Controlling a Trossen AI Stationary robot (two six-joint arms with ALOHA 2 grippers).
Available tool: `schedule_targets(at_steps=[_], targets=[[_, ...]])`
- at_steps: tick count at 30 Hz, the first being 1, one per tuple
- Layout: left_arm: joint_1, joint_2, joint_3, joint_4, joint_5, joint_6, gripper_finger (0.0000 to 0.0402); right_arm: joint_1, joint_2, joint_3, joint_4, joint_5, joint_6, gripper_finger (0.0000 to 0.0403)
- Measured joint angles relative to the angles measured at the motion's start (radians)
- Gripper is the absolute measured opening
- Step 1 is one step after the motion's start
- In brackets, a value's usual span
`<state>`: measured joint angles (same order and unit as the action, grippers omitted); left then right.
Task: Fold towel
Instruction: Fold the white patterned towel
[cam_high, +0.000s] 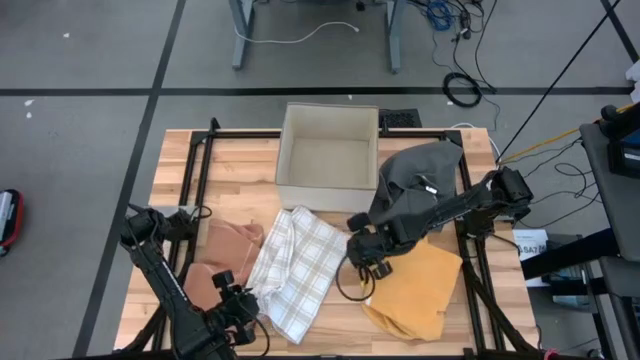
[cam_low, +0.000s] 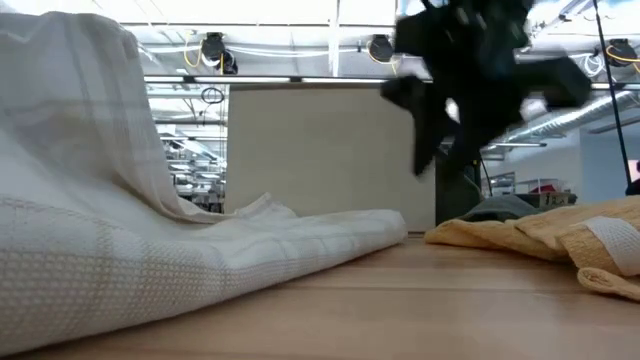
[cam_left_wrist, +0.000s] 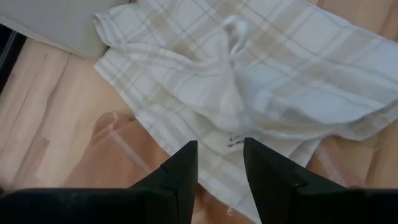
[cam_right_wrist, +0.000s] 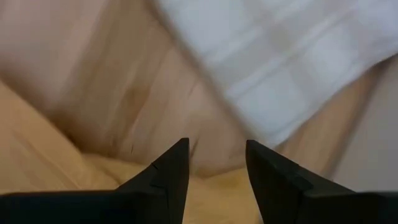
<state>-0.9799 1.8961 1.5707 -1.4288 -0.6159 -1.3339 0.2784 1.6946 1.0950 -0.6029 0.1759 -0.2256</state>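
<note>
Both claws stand open and empty: left gripper (cam_high: 232, 303) and right gripper (cam_high: 368, 262), low-centre of frame, should each pinch a corner of the checked towel (cam_high: 296, 268) cleanly, clear of neighbouring cloths.

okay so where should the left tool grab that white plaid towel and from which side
Probably the plaid towel's near corner by the left tool, coming from the table's front-left. That edge lies partly over the peach cloth, while its far side butts against the box.
</note>
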Motion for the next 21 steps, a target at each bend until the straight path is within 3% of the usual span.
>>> schedule_targets(at_steps=[6, 9, 13, 17, 21], targets=[[-0.002, 0.000, 0.009, 0.139, -0.111, 0.133, 0.0136, 0.005, 0.000, -0.181, 0.272, 0.008, -0.054, 0.0144], [0.012, 0.000, 0.036, 0.197, -0.137, 0.220, 0.0136, 0.005, 0.000, -0.221, 0.393, 0.076, -0.100, 0.0144], [0.037, -0.001, 0.033, 0.425, -0.161, 0.431, 0.0136, 0.004, 0.000, -0.228, 0.478, 0.112, -0.164, 0.0144], [0.085, -0.001, -0.027, 0.726, -0.095, 0.667, 0.0136, 0.005, 0.000, -0.228, 0.539, 0.103, -0.229, 0.0144], [0.146, -0.001, -0.083, 0.839, -0.015, 0.714, 0.0136, -0.010, 0.000, -0.228, 0.533, 0.052, -0.222, 0.0144]])
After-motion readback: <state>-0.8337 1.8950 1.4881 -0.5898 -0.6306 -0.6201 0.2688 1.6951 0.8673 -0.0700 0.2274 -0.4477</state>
